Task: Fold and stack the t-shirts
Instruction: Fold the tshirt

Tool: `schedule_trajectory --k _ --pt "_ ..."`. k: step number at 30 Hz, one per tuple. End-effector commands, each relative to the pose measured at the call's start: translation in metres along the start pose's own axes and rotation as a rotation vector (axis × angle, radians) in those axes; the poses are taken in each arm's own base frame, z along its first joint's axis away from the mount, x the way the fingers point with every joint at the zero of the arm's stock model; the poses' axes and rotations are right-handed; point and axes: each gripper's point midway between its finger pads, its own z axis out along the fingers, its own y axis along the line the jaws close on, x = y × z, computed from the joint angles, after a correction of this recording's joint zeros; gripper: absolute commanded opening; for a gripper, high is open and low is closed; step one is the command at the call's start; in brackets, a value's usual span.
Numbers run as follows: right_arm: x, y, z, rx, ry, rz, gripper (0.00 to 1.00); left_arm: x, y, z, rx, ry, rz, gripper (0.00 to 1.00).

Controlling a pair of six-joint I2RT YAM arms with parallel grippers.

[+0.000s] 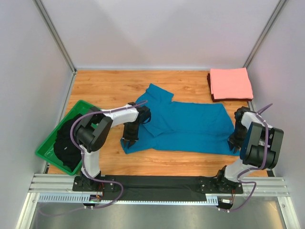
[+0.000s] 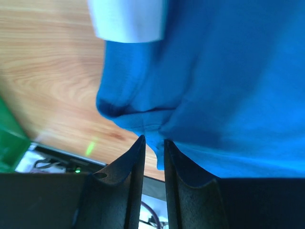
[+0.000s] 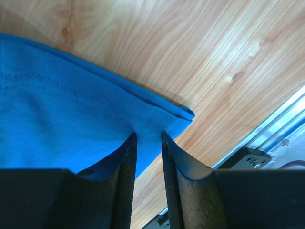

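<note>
The teal-blue t-shirt lies spread across the wooden table, its upper left part folded over. My left gripper points down at the shirt's near left corner. In the left wrist view that gripper is open by a narrow gap, and a bunched tip of the blue cloth reaches between the fingertips. My right gripper is at the near right corner. The right wrist view shows it open just as narrowly, tips pressed onto the hemmed cloth. The salmon-pink t-shirt lies folded at the back right.
A green bin holding dark cloth sits at the table's left edge. Grey walls close in the left, back and right sides. The arms' black base plate and metal rail run along the near edge.
</note>
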Motion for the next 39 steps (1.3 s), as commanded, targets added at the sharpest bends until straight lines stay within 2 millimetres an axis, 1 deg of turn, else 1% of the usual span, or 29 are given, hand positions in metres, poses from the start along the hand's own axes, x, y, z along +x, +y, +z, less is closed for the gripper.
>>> schedule_trajectory --k 1,6,8,11,12,13,15,16,17,18,19,20,21,22,23,25,26,27,28,29,30,31,32,33,34,35,36,38,39 --pt "-0.024 -0.007 0.011 0.081 -0.088 0.009 0.29 -0.019 0.017 0.000 -0.126 -0.064 0.007 0.29" --pt "-0.025 -0.010 0.011 0.105 -0.082 0.004 0.29 -0.023 0.026 0.001 -0.201 -0.063 0.009 0.28" --pt "-0.025 -0.011 0.009 0.101 -0.082 0.002 0.28 -0.023 0.025 -0.005 -0.192 -0.064 0.007 0.27" --pt "-0.025 -0.005 -0.008 0.031 -0.090 -0.020 0.29 -0.020 0.032 -0.025 -0.183 -0.081 -0.008 0.29" --pt "-0.028 -0.003 -0.016 0.006 -0.107 -0.024 0.29 -0.019 0.034 -0.033 -0.173 -0.090 -0.015 0.30" --pt "-0.033 -0.001 -0.034 -0.038 -0.146 -0.040 0.30 -0.020 0.036 -0.046 -0.142 -0.123 -0.030 0.32" --pt "-0.035 0.008 -0.058 -0.124 -0.179 -0.064 0.32 -0.020 0.033 -0.062 -0.076 -0.143 -0.056 0.34" --pt "-0.041 0.011 -0.079 -0.176 -0.224 -0.068 0.32 -0.022 0.034 -0.072 -0.026 -0.162 -0.071 0.34" --pt "-0.037 0.026 -0.093 -0.256 -0.227 -0.097 0.34 -0.019 0.026 -0.078 0.049 -0.146 -0.078 0.34" --pt "-0.034 0.037 -0.104 -0.322 -0.238 -0.125 0.35 -0.022 0.020 -0.084 0.105 -0.155 -0.090 0.34" --pt "-0.031 0.056 -0.128 -0.441 -0.268 -0.163 0.36 -0.024 0.022 -0.091 0.162 -0.167 -0.114 0.34" --pt "-0.016 0.077 -0.143 -0.508 -0.291 -0.259 0.37 -0.024 0.012 -0.097 0.249 -0.154 -0.125 0.34" --pt "-0.011 0.096 -0.158 -0.575 -0.328 -0.315 0.38 -0.024 0.018 -0.101 0.299 -0.152 -0.157 0.34" --pt "0.002 0.115 -0.172 -0.642 -0.338 -0.398 0.40 -0.024 0.019 -0.104 0.337 -0.152 -0.173 0.34" --pt "0.035 0.140 -0.188 -0.716 -0.330 -0.531 0.41 -0.021 0.015 -0.108 0.401 -0.133 -0.181 0.34" --pt "0.058 0.170 -0.209 -0.807 -0.363 -0.638 0.42 -0.021 0.030 -0.114 0.451 -0.162 -0.230 0.34" --pt "0.087 0.190 -0.220 -0.843 -0.382 -0.758 0.42 -0.019 0.034 -0.116 0.470 -0.165 -0.244 0.34" --pt "0.099 0.202 -0.228 -0.868 -0.408 -0.812 0.42 -0.016 0.045 -0.119 0.488 -0.180 -0.278 0.34" --pt "0.112 0.220 -0.239 -0.918 -0.439 -0.858 0.41 -0.013 0.049 -0.120 0.500 -0.184 -0.297 0.34" --pt "0.140 0.238 -0.246 -0.947 -0.440 -0.958 0.41 -0.006 0.052 -0.118 0.513 -0.170 -0.318 0.34" --pt "0.154 0.252 -0.251 -0.971 -0.441 -1.000 0.41 -0.004 0.062 -0.124 0.528 -0.201 -0.354 0.34" --pt "0.167 0.261 -0.253 -0.978 -0.437 -1.046 0.41 -0.001 0.066 -0.124 0.530 -0.209 -0.372 0.34" --pt "0.192 0.268 -0.256 -0.984 -0.437 -1.118 0.41 0.003 0.071 -0.124 0.525 -0.223 -0.398 0.34" --pt "0.204 0.288 -0.258 -0.982 -0.454 -1.170 0.41 0.011 0.077 -0.124 0.528 -0.242 -0.422 0.34" --pt "0.215 0.295 -0.258 -0.984 -0.460 -1.208 0.42 0.015 0.079 -0.123 0.526 -0.247 -0.440 0.34" --pt "0.235 0.302 -0.258 -0.994 -0.454 -1.258 0.42 0.018 0.081 -0.121 0.529 -0.256 -0.457 0.35" --pt "0.245 0.317 -0.255 -0.990 -0.456 -1.291 0.43 0.027 0.082 -0.117 0.539 -0.256 -0.486 0.35" --pt "0.264 0.328 -0.248 -0.988 -0.444 -1.349 0.43 0.037 0.081 -0.109 0.557 -0.247 -0.508 0.35" --pt "0.271 0.339 -0.242 -0.977 -0.446 -1.377 0.43 0.040 0.080 -0.107 0.565 -0.237 -0.518 0.35"
